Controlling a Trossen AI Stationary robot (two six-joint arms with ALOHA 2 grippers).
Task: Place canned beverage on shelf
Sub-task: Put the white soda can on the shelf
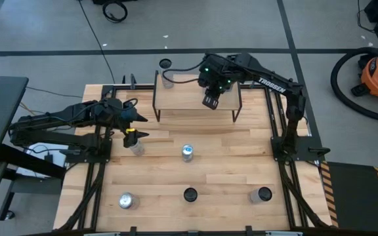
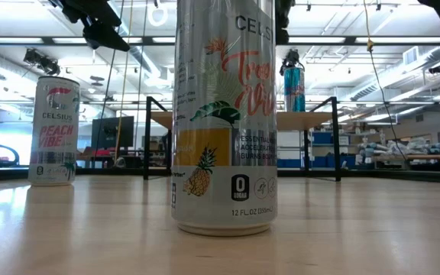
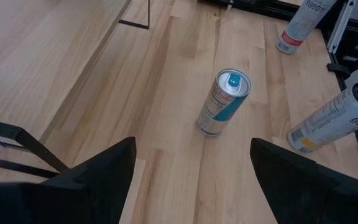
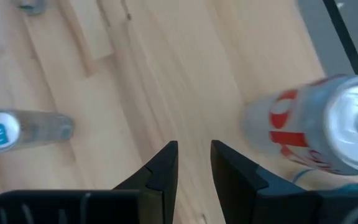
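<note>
Bright, even light comes from ceiling strips (image 2: 373, 40) overhead. The near can (image 2: 224, 114) shows glare; the right wrist view is motion-blurred.

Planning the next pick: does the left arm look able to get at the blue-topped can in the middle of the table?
Probably yes. The left claw is open, and the blue-topped can stands upright ahead of it with only bare table between; the other cans stand off to the side.

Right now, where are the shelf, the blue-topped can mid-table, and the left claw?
shelf (image 1: 189, 97): high view, bare plank top.
blue-topped can (image 1: 188, 152): high view, its lid.
left claw (image 1: 138, 126): high view, midway between the open fingertips.
</note>
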